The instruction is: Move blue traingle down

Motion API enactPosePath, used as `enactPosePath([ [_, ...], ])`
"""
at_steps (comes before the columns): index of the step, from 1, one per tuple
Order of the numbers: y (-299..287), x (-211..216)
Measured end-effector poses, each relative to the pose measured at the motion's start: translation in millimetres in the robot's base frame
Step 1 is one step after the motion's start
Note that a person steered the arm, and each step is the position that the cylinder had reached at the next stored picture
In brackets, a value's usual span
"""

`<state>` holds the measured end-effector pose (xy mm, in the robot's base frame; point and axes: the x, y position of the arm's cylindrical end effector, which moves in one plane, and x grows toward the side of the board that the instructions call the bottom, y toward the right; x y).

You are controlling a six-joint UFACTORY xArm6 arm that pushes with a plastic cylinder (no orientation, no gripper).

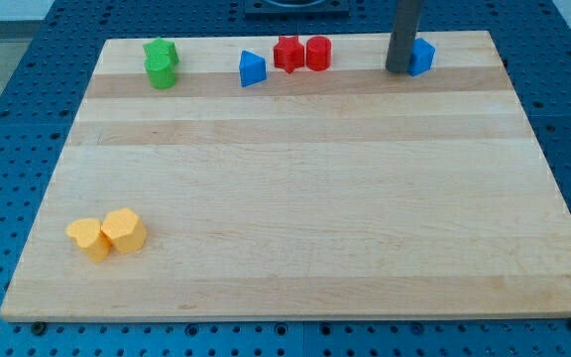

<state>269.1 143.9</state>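
The blue triangle lies near the top edge of the wooden board, left of centre. My tip is far to its right, at the view's top right, touching the left side of another blue block whose shape is partly hidden by the rod.
A red star-like block and a red cylinder sit just right of the blue triangle. Two green blocks sit together at the top left. Two yellow blocks sit together at the bottom left.
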Motion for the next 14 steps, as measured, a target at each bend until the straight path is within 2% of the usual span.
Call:
enactPosePath([
  [2,-50.7,12.3],
  [4,-52.7,11.0],
  [7,-31.4,-37.3],
  [9,-43.1,-76.7],
  [12,-152.2,-76.7],
  [14,-188.2,-69.1],
])
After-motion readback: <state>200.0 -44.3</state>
